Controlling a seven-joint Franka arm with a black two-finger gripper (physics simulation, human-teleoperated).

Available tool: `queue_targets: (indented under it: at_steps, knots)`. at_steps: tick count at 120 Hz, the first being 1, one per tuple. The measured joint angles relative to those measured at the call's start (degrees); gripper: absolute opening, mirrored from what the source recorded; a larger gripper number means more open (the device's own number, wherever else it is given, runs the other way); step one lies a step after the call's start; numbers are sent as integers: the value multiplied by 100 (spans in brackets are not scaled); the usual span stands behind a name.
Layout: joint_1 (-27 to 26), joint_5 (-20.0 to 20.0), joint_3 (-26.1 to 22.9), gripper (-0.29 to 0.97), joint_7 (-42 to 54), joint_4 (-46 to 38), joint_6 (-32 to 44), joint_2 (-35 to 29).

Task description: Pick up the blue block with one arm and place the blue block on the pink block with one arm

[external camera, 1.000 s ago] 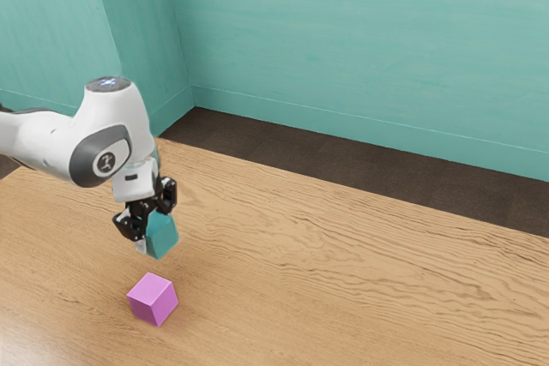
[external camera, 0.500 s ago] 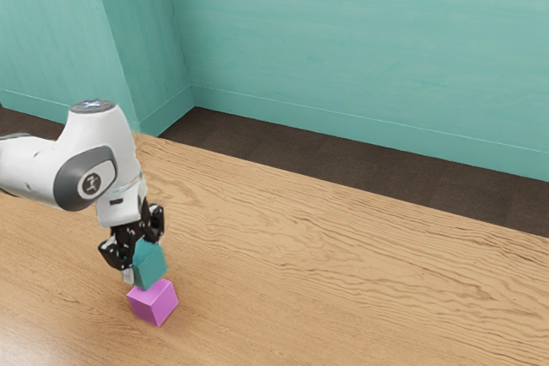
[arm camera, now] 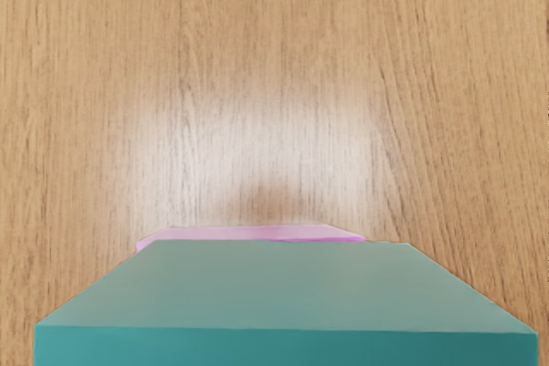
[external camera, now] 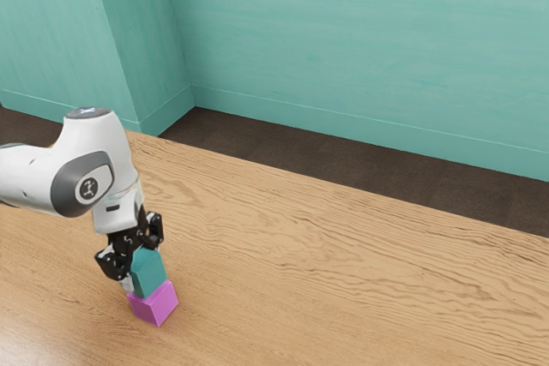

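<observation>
Blue block [external camera: 150,273] sits squarely on the pink block [external camera: 157,305] on the tabletop [external camera: 343,263], with the tool [external camera: 139,265] pinching it. Pickup and placing look done; release and retreat remain.

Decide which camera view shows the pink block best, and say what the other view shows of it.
The exterior view: there the pink block shows two side faces on the table, directly beneath the blue block that the gripper grips. In the wrist view a thin pink strip peeks out past the blue block's far edge.
</observation>
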Motion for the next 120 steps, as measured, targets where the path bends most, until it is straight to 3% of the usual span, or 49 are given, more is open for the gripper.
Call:
queue_targets:
  at_steps: [28,60,68,84,99,120]
  knots:
    - [239,-10,8,57,109,5,-95,-2]
    - [234,-89,0,65,187,192,-454,-360]
    - [193,-174,-11,66,181,709,-881,-377]
    - [170,-200,-151,67,68,2749,-2154,317]
    - [160,371,-158,67,-217,4606,-3076,1155]
    - [76,934,-84,68,-909,5568,-3711,1448]
